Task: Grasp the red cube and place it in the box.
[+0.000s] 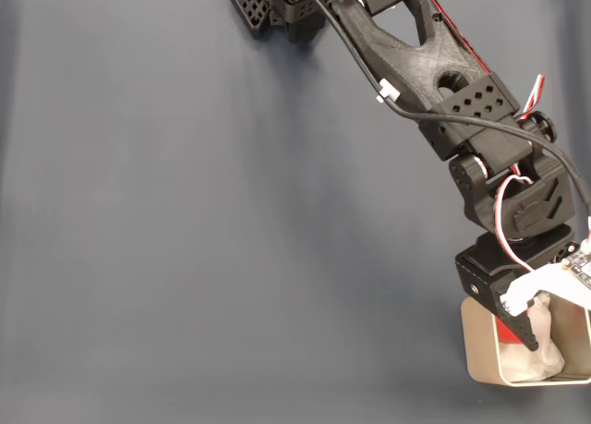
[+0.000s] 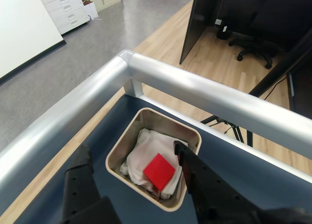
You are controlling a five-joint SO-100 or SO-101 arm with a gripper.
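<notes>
Red is the colour of the cube, and the red cube (image 2: 159, 171) lies on the white cloth (image 2: 142, 155) inside the box (image 2: 127, 134); in the wrist view it sits just between my two black fingers (image 2: 187, 165) and a bit below them; I see no finger touching it. My tool (image 2: 131, 158) stands open, with one finger out past the left wall of the box and the other over the right side of it; it has hold of nothing. The box is tan with round corners; it rests on the dark blue worktop (image 2: 234, 160), right under my tool; a silver rail (image 2: 204, 94) runs along the worktop edge just past the box, and it turns a corner there.

From the fixed view my black arm (image 1: 416, 64) reaches down from the top to the low right corner; my tool (image 1: 528, 327) hangs over the box (image 1: 480, 350); a bit of red (image 1: 506, 333) peeks out beside one finger; white cloth (image 1: 545, 355) shows there too.
</notes>
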